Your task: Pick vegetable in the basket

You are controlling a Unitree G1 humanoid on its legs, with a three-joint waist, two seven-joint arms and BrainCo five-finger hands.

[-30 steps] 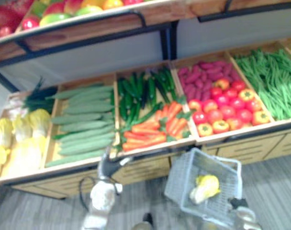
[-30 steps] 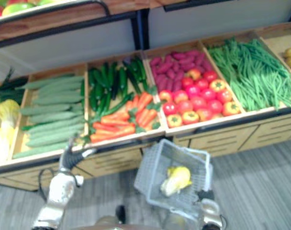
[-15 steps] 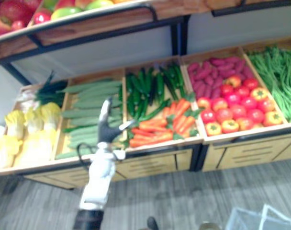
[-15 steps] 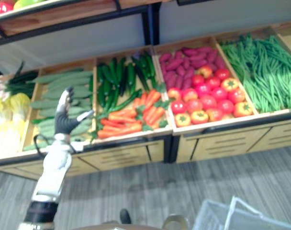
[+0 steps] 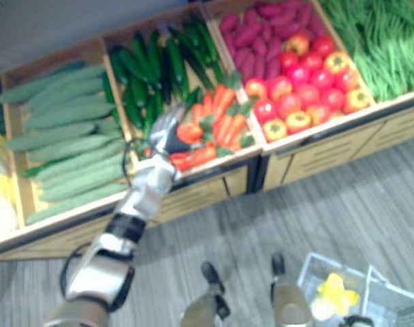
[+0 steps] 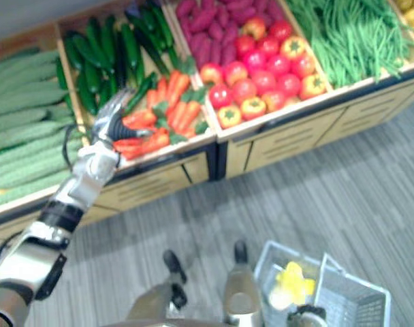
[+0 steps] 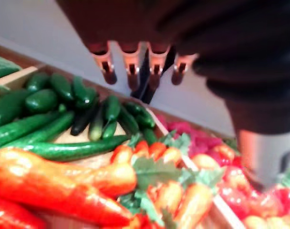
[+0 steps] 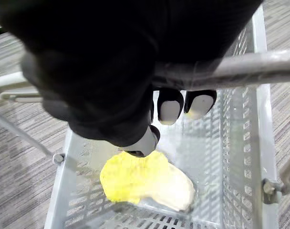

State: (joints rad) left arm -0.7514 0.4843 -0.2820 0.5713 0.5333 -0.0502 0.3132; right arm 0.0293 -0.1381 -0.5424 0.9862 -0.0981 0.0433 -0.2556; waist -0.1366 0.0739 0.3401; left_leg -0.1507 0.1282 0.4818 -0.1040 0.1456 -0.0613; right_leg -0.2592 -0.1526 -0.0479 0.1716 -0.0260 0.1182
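Observation:
My left hand (image 5: 167,133) reaches out over the carrots (image 5: 220,126) in the middle crate, its fingers straight and open, holding nothing. In the left wrist view its fingertips (image 7: 108,72) hover above the carrots (image 7: 64,186) and dark cucumbers (image 7: 49,95). My right hand (image 8: 111,71) is curled round the handle (image 8: 221,71) of the grey wire basket (image 8: 259,143). A yellow leafy cabbage (image 8: 145,183) lies on the basket's floor. The basket (image 5: 391,300) hangs low at the lower right with the cabbage (image 5: 335,293) inside.
Wooden crates line the stand: pale ridged cucumbers (image 5: 64,143) at the left, dark cucumbers (image 5: 152,65) behind the carrots, tomatoes and peppers (image 5: 295,88) with purple sweet potatoes (image 5: 261,34), then green beans (image 5: 377,41). Grey plank floor (image 5: 343,204) lies in front.
The camera has tilted down. My left hand has moved from in front of the pale cucumbers rightward to the carrots. The basket stays in my right hand, low at the right.

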